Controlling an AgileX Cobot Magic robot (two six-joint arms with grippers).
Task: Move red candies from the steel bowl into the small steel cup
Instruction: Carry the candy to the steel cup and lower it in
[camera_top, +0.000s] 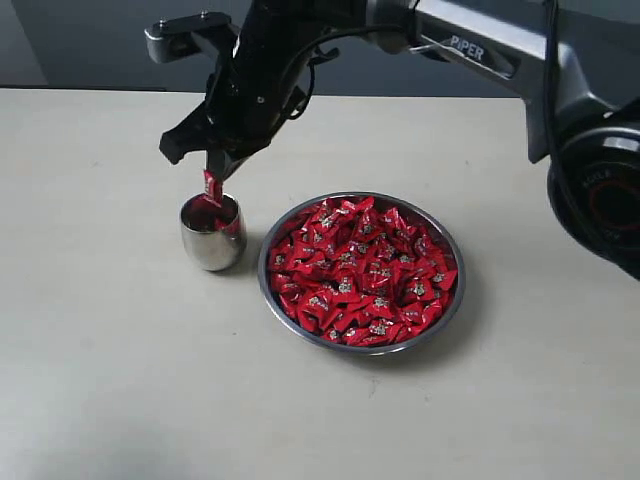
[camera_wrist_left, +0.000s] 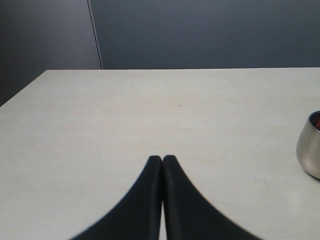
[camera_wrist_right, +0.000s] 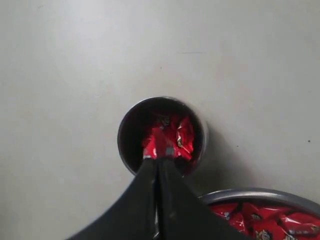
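Firmly closed, the jaws of the right gripper (camera_top: 212, 178) held one red candy (camera_top: 211, 188) over the mouth of the small steel cup (camera_top: 212, 248), which contained further candies. The cup stood just beside the steel bowl (camera_top: 365, 350), at its nine o'clock; red candies (camera_top: 360, 270) filled the bowl. The left gripper (camera_wrist_left: 162, 159) had its jaws shut and empty over the desk (camera_wrist_left: 100, 125).

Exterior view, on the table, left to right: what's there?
cup → bowl, heaped with candies. Left out: the right pincer, shut on a candy, because it hangs right over the cup.
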